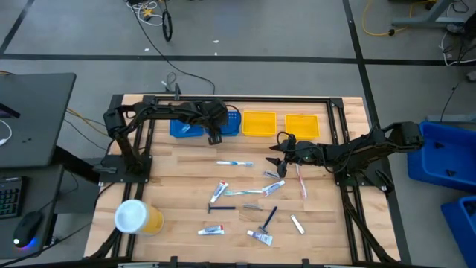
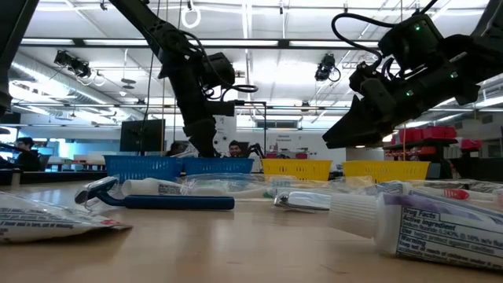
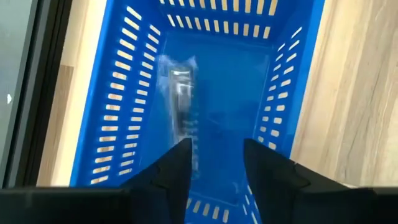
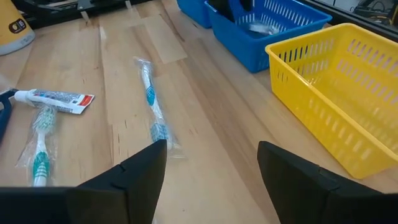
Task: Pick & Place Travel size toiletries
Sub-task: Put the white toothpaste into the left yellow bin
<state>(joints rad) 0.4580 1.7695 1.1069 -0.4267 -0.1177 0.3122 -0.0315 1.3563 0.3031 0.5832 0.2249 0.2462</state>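
Several travel size toiletries lie scattered on the wooden table: a wrapped toothbrush [image 1: 234, 163], a toothpaste tube [image 1: 218, 192], a dark razor [image 1: 223, 208] and a pink toothbrush [image 1: 302, 182]. My left gripper [image 3: 217, 162] hangs open, pointing down into a blue basket [image 3: 124, 81] at the far side. A silvery wrapped item [image 3: 180, 99] lies on the basket's floor just ahead of its fingers, with nothing between them. My right gripper [image 4: 214, 168] is open and low over the table's middle, with a wrapped toothbrush [image 4: 152, 99] ahead of it and nothing held.
Two blue baskets [image 1: 186, 128] and two yellow baskets [image 1: 259, 123] stand in a row along the far edge. A yellow tub with a white lid [image 1: 137, 217] sits at the near left. Bare wood lies between the baskets and the scattered items.
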